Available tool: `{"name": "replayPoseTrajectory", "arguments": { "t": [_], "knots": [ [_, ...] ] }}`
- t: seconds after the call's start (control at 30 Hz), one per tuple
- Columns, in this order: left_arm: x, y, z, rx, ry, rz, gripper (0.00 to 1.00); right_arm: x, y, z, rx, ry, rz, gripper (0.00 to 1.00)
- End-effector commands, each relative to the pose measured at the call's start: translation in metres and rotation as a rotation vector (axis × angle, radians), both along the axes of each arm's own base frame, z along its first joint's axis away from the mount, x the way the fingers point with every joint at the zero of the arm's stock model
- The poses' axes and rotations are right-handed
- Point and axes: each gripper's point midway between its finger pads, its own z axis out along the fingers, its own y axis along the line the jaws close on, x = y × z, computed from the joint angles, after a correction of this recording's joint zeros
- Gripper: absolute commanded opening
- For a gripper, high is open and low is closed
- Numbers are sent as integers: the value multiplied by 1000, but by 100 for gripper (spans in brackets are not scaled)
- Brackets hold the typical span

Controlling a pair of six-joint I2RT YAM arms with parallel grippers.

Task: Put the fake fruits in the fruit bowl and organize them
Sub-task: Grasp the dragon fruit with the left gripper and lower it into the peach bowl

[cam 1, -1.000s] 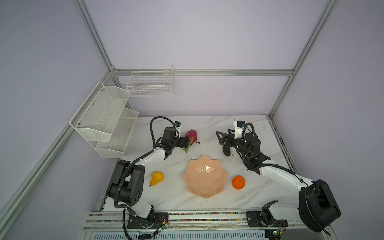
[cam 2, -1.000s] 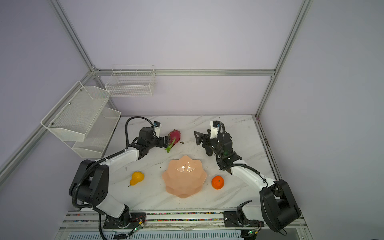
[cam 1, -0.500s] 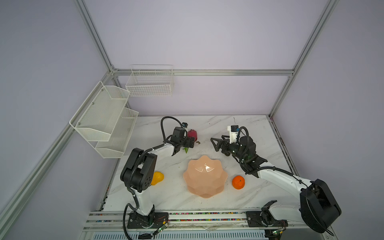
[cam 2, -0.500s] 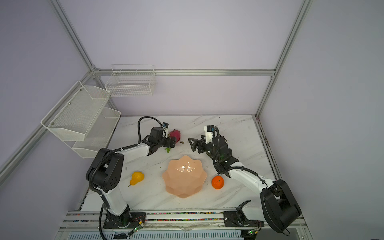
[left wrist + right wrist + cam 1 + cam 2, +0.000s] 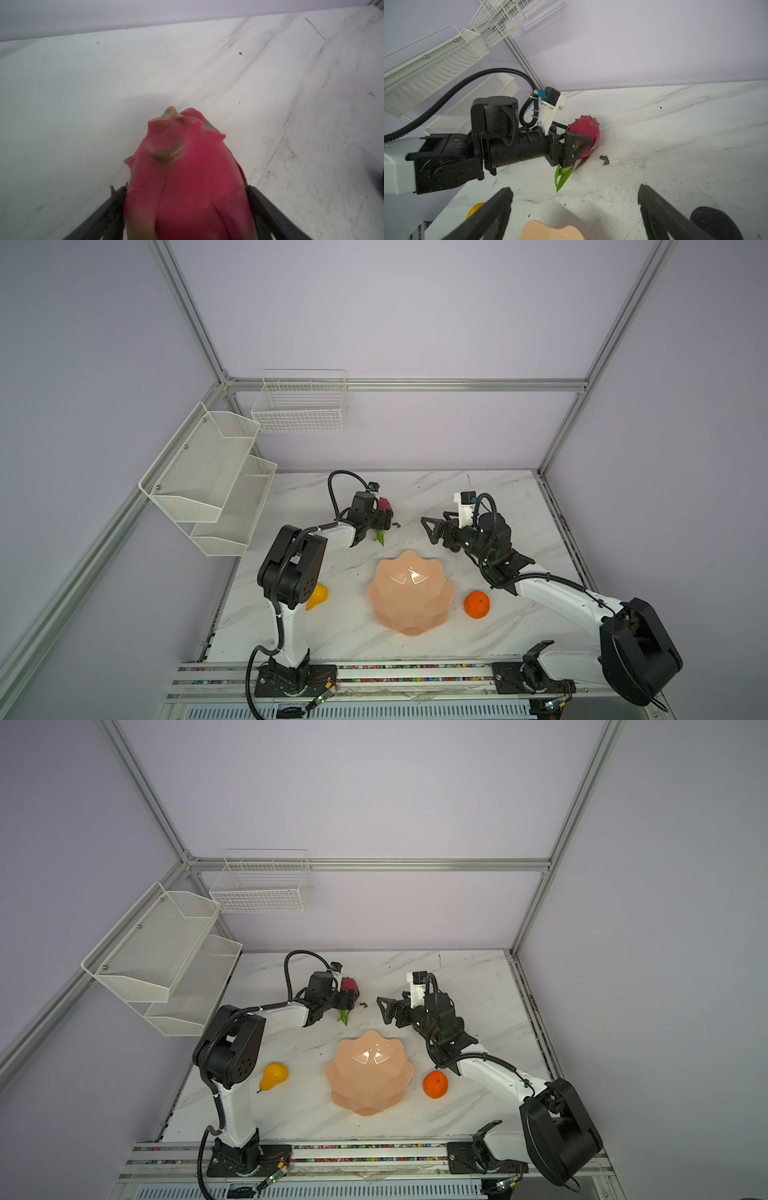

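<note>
Dragon fruit (image 5: 584,133) — lying on the table (image 5: 436,493) behind the empty fruit bowl (image 5: 409,593). Left gripper (image 5: 186,207), wide a second ago, now pinches its flanks: first pick begun. Right gripper (image 5: 575,189) — gaping, empty.

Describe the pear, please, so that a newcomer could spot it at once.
On the marble table, find the peach-pink bowl. The pear lies to its left in both top views, opposite the orange: the only yellow fruit, tapering to a stem.
</note>
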Motion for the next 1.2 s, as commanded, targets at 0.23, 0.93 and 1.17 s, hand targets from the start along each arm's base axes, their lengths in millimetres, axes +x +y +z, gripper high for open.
{"name": "replayPoseTrajectory", "arguments": {
  "t": [0.23, 0.93, 1.17],
  "knots": [
    [-20, -5, 89, -77, -165, -72, 59, -10, -6, -3, -21, 3, -3, 97],
    [-275, -83, 69, 46, 178, -548, 55, -96, -45, -16, 4, 122, 54, 97],
    [-285, -94, 34, 157, 212, -549, 56, -109, -48, -21, 44, 147, 65, 97]
  ]
}}
